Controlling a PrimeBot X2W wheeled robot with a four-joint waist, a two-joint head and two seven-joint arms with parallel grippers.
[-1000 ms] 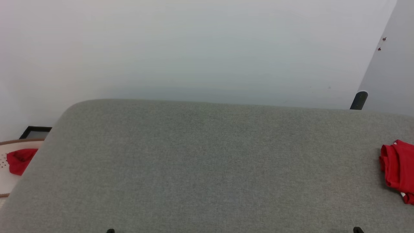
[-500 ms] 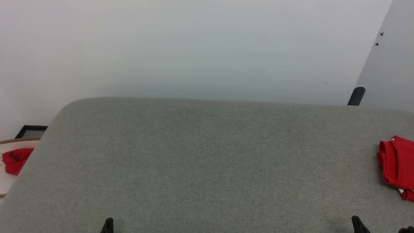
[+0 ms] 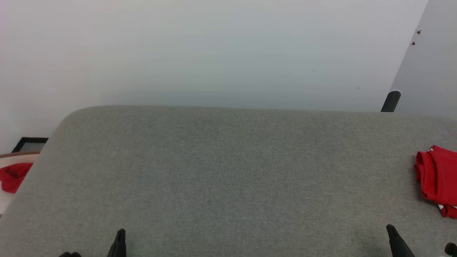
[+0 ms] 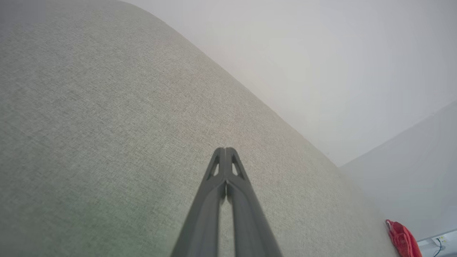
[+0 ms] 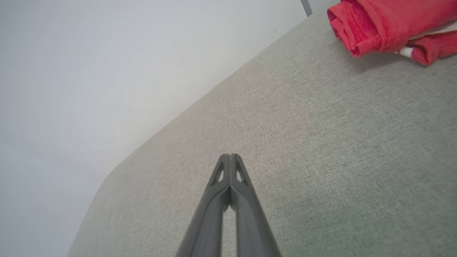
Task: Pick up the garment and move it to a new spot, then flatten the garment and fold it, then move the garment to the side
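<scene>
Grey woven fabric [image 3: 228,167] is spreading out beneath both grippers; the left gripper [image 4: 225,149] is keeping its two dark fingers [image 4: 205,214] pressed together from the tips down, gripping nothing; the right gripper [image 5: 230,155] is showing the same closed pair, tips meeting over the cloth surface with nothing between them. Both pairs are pointing across the fabric toward a pale wall [image 3: 214,53].

Ahead of the right fingertips and off to their right, well apart from them, the garment [image 5: 385,25] is lying on the fabric as a folded red bundle; a sliver of white is peeking out at its nearer edge; from the left fingers it is sitting far off to the right.

Beyond the fabric's far edge, ahead of the right fingers, a dark post [image 3: 391,101] is standing against the wall. Out to the left of the left fingers, off the fabric, a small red cloth [image 3: 12,176] is resting on a pale round tray [image 3: 18,156] with a brown rim; a black frame [image 3: 30,144] is lying just beyond that.
</scene>
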